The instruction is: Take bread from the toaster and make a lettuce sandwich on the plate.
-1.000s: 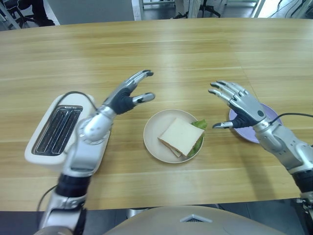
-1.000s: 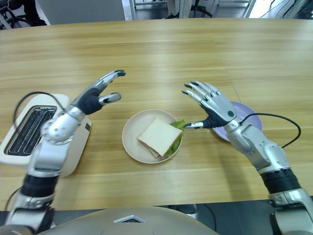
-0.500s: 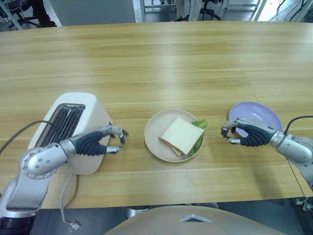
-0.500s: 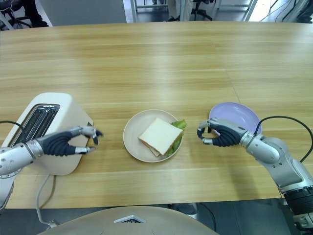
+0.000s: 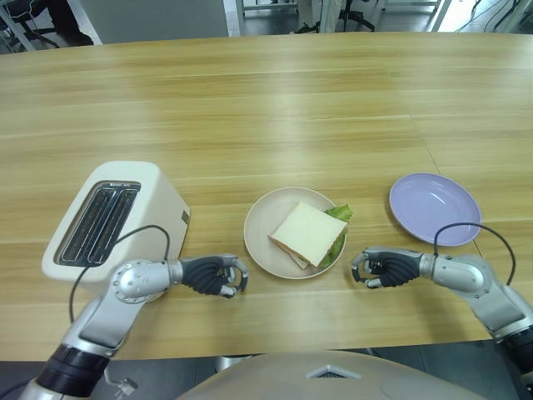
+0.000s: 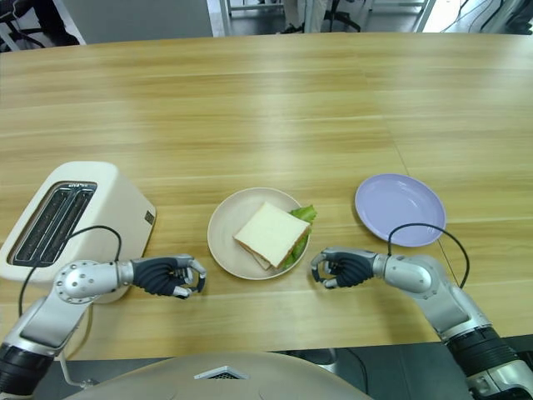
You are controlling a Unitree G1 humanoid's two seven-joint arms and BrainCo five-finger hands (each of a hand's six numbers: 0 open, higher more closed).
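**Sandwich stacked on the plate, both hands closed and drawn low beside it**

The sandwich (image 5: 306, 233) lies on the beige plate (image 5: 260, 218) at the centre of the frame, set toward the plate's right half. Its top slice sits diamond-wise, one corner pointing to the upper edge of the frame. A leaf of lettuce (image 5: 339, 212) pokes out along its right side.

The left hand (image 5: 218, 275) rests at lower left of the plate and the right hand (image 5: 383, 268) at lower right. From either hand the sandwich lies up and inward. The right hand looks slightly nearer to it, since the bread sits on that side of the plate. Both hands have their fingers curled into loose fists and hold nothing.

The toaster (image 5: 108, 221) stands at the left of the frame with its slots dark. The purple plate (image 5: 433, 208) lies bare at the right, above the right forearm. The stack looks complete, so I judge the task done or nearly so, and any further touch would have to come from below the plate.

A second ago both hands are spread wide and raised above the table (image 5: 266, 108), to either side of the plate. Half a second ago the fingers are already curled, the left hand against the toaster's front and the right just before the purple plate. Now both have sunk toward the lower edge and moved in closer to the beige plate. The sandwich, both plates and the toaster have not moved.
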